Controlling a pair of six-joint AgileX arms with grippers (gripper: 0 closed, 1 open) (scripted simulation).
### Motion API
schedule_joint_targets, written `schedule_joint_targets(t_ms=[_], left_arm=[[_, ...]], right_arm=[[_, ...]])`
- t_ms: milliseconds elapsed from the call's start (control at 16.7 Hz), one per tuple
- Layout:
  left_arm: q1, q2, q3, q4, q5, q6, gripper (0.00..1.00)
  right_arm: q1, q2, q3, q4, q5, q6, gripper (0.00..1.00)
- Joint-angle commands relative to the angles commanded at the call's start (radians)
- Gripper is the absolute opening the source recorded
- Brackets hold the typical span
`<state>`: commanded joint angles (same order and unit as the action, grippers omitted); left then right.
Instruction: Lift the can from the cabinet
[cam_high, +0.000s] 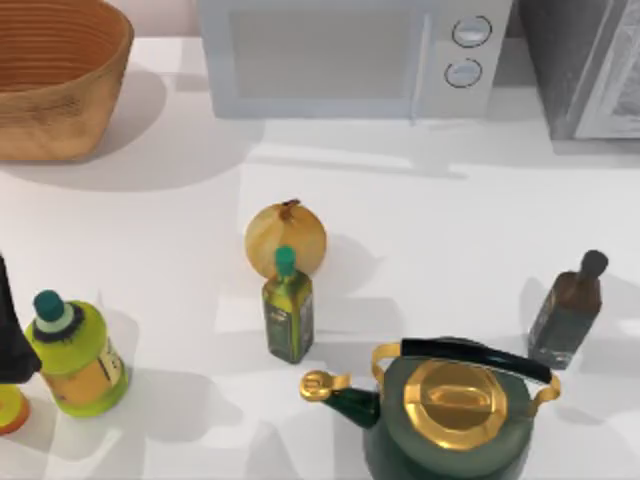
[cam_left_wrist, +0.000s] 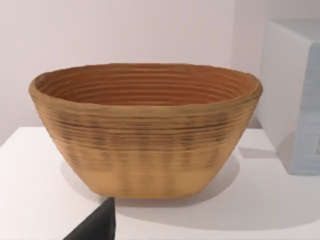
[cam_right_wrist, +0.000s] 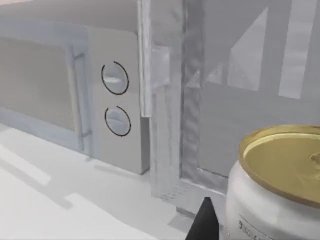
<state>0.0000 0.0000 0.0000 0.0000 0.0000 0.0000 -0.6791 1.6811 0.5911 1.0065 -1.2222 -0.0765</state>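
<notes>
Right gripper (cam_right_wrist: 207, 222) of ours just beside the can (cam_right_wrist: 272, 185), whether its fingers grip we cannot tell, can close in front of the cabinet (cam_right_wrist: 235, 95), microwave (cam_right_wrist: 70, 95) beside the cabinet, left arm facing the basket (cam_left_wrist: 145, 130)

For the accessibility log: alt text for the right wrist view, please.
A white can with a gold lid sits close to the camera, in front of a grey cabinet. A white microwave with two round dials stands beside the cabinet on the white table.
</notes>
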Motion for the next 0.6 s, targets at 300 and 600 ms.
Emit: schedule_joint_targets(t_ms=[300, 600], left_arm=[[0.000, 0.000, 0.000, 0.000, 0.000, 0.000, 1.00], [0.000, 0.000, 0.000, 0.000, 0.000, 0.000, 1.00]], right_arm=[[-0.146, 0.357, 0.127, 0.215, -0.260, -0.017, 0.00], [-0.235, 0.574, 0.204, 0.346, -0.419, -0.027, 0.00]])
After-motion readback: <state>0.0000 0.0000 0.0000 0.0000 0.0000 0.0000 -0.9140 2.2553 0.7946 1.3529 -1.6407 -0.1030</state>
